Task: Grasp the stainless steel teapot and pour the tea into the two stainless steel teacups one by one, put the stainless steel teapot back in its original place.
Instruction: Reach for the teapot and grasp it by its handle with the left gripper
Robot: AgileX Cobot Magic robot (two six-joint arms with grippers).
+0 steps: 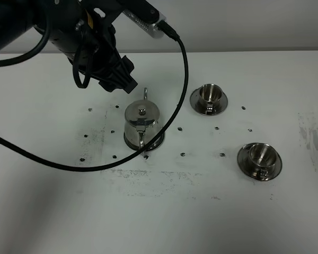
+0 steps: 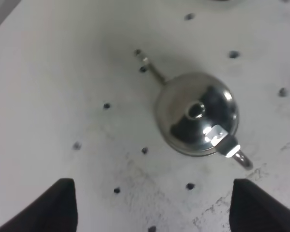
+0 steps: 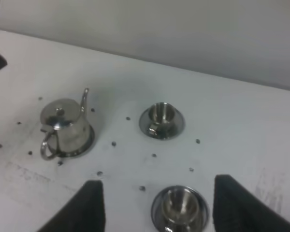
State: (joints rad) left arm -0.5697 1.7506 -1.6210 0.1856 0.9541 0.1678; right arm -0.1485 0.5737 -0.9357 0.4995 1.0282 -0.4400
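Steel teapot (image 2: 197, 113) ahead of left gripper (image 2: 152, 188)
Jaws wide, holding nothing; pot on its saucer (image 1: 158, 143), clear of both fingertips (image 2: 63, 205).

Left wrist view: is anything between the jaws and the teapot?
No. In the left wrist view, only bare table with small dark dots lies between the open left gripper and the teapot. The high view agrees.

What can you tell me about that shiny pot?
The shiny stainless steel teapot has a tapered body, domed lid with small knob, thin curved spout pointing away from the high camera and loop handle toward it. It stands upright, lid on, on a round steel saucer; nothing else touches it.
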